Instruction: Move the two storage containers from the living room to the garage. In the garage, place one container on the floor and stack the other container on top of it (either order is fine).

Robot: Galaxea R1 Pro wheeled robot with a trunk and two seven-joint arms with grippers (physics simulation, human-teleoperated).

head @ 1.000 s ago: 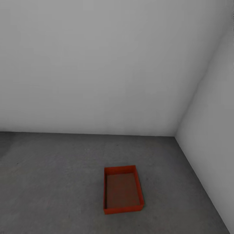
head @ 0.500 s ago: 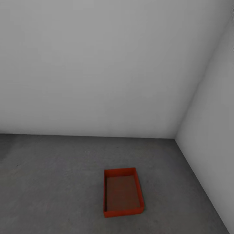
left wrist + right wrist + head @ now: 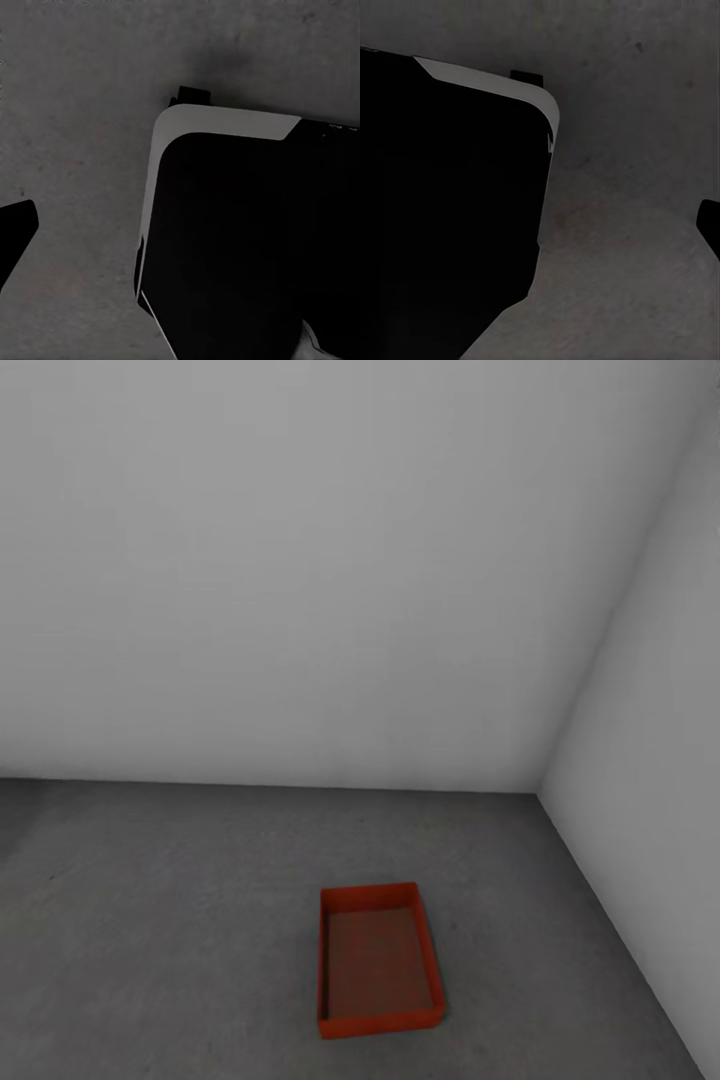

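Note:
One orange-red storage container [image 3: 378,960] lies open side up on the garage's dark grey concrete floor [image 3: 160,920], a little right of centre in the head view and near the room's corner. It is empty, and nothing touches it. In the left wrist view my left gripper's dark fingertip [image 3: 15,229] pokes in at the frame edge over bare floor. The right wrist view has a like fingertip [image 3: 709,225] at its edge. Both sit far out to the side, so the jaws stand open and hold nothing.
Plain pale grey walls [image 3: 300,580] meet in a corner at the right [image 3: 540,785], close behind the container. The robot's black base with a white rim [image 3: 225,225] [image 3: 450,195] takes up much of both wrist views above the floor.
The whole head picture has slid down slightly, floor line and container together, so the camera moved. The container keeps its place on the floor.

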